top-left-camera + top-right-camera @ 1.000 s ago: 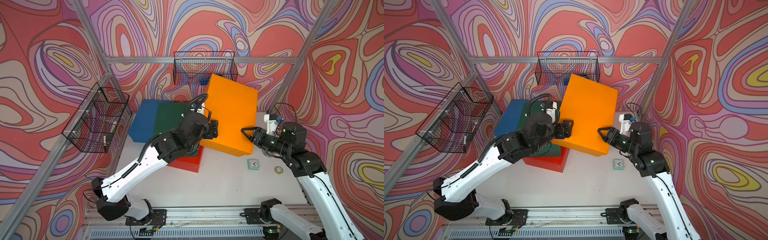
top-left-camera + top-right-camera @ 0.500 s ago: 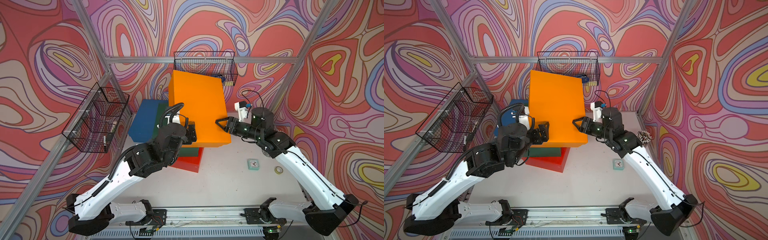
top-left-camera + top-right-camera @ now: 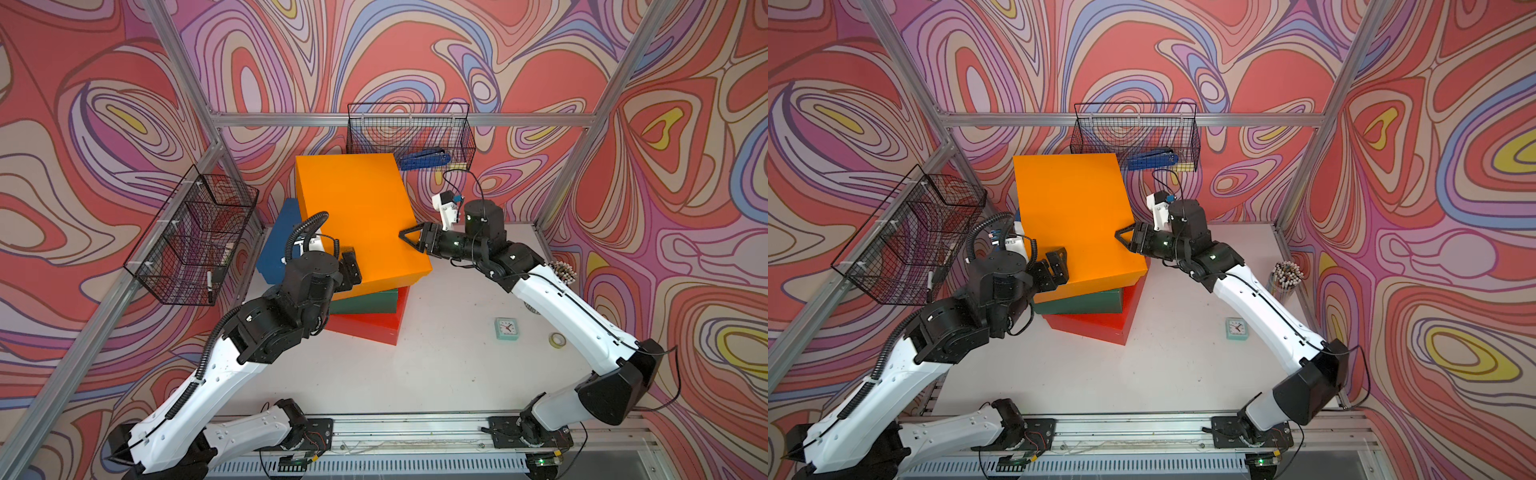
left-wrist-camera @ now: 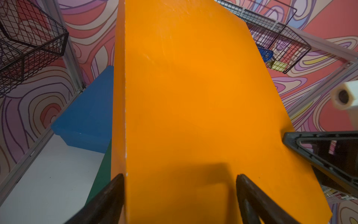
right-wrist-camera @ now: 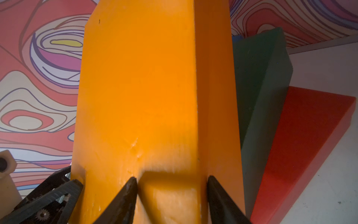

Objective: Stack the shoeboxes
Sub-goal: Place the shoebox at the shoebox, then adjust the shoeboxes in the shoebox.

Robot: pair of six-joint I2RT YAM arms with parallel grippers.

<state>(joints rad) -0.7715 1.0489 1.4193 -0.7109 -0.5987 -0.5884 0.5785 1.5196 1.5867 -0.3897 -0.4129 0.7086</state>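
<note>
The orange shoebox [image 3: 357, 220] [image 3: 1075, 216] lies askew on the dark green shoebox [image 3: 365, 301], which sits on the red shoebox [image 3: 365, 326]. Behind them at the left, the blue shoebox [image 3: 278, 249] stands on the table. My left gripper [image 3: 349, 268] [image 4: 179, 194] is open and straddles the orange box's near left edge. One finger lies along the side wall and the other stands off the top face. My right gripper [image 3: 409, 241] [image 5: 171, 190] is half open and straddles the orange box's right edge.
A black wire basket [image 3: 409, 133] holding a blue object hangs on the back wall just behind the orange box. Another wire basket [image 3: 191, 237] hangs on the left wall. A teal clock [image 3: 507, 328], a tape roll [image 3: 557, 339] and a cup of pencils [image 3: 1285, 274] sit on the white table [image 3: 436, 374] at the right.
Both arms carried the orange box leftward and turned it, bringing it over the green box. The left jaws have spread wider. The right grip is unchanged.
</note>
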